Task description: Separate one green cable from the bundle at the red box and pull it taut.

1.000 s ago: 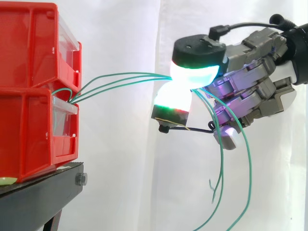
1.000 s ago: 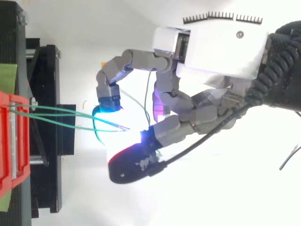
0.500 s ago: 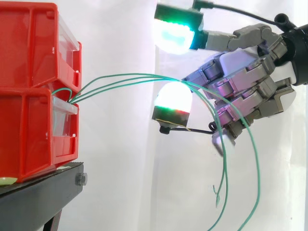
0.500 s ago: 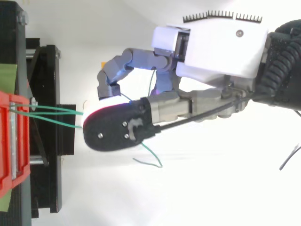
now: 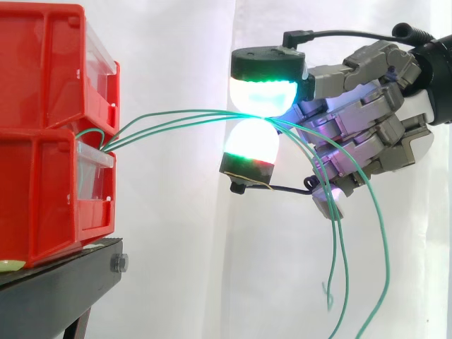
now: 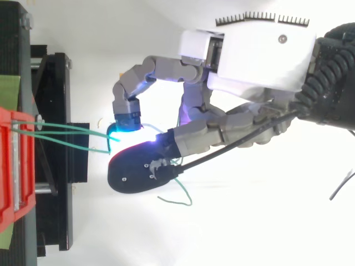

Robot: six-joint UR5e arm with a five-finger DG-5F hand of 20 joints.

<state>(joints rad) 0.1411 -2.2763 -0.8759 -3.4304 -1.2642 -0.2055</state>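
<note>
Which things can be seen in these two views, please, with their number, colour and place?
Red bins: two, red, stacked at the left on the stand.
Stand: one, black, under the bins.
Green cables: three as far as I can tell, green, running from the lower bin's front to the hand, with loose ends hanging below it.
Green patches: two, pale green, at the left edge in the top view; I cannot tell what they are.
Curtain: one, white, behind everything.
Hand: one, grey, coming in from the right in the side view; the glowing pads of two fingers pinch the green cables between them.
</note>
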